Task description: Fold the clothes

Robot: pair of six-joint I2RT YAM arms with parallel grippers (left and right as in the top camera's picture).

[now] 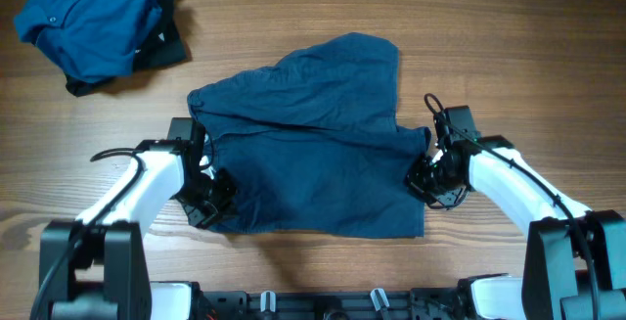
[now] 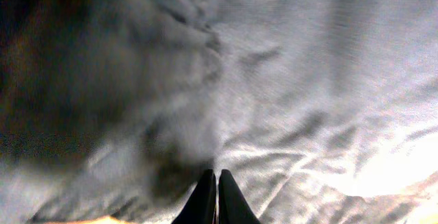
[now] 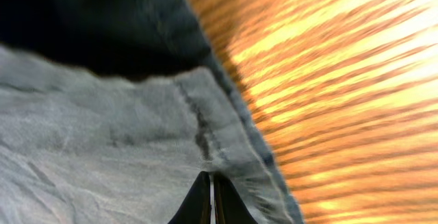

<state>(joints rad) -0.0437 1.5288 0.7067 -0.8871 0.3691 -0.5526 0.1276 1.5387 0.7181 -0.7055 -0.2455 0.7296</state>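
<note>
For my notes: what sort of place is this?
Probably a robot lab workstation, not a home: a wooden table, a white left arm and right arm at its near edge, navy shorts spread out, a blue shirt heaped aside.

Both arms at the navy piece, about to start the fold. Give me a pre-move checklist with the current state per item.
1. left gripper shut on navy shorts, wrinkles fanning out from its tips: ok.
2. right gripper shut at the hem on the opposite edge: ok.
3. Both grips roughly level across the garment: ok.
4. Shorts lying flat: not ok, the upper part is rumpled with a diagonal crease.
5. blue shirt apart from the shorts, at the far left corner: ok.
6. Number of layers pinched: cannot tell.
</note>
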